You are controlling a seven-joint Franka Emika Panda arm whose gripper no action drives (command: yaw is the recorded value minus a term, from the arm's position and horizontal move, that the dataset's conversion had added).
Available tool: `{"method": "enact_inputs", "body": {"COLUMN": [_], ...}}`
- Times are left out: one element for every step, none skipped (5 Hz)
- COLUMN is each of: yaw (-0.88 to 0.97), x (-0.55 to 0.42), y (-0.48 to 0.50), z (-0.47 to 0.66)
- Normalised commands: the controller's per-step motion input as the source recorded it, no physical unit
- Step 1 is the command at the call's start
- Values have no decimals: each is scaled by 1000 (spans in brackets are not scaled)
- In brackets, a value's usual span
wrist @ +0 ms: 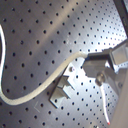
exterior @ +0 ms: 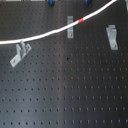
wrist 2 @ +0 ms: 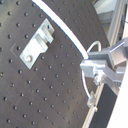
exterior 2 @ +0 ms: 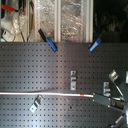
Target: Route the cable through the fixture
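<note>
- Cable (exterior: pixel 50 33), white with a red band (exterior: pixel 81 21), stretches across the perforated board (exterior: pixel 70 90) past three metal brackets (exterior: pixel 70 27).
- Gripper (exterior 2: pixel 98 97) clamps the cable's end.

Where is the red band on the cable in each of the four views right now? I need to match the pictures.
First exterior view: red band near the top, right of centre, beside the middle bracket.
Second exterior view: red band low, right of centre, below the same bracket.
First wrist view: no band visible on the cable.
Second wrist view: none visible.
Shared landmark: the black perforated board.
</note>
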Motion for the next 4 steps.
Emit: {"method": "enact_inputs", "body": {"yaw": [0, 414, 460, 0], "x": [3, -178, -314, 10], "y": [37, 106, 42, 39], "z": [1, 61, -1, 0]}}
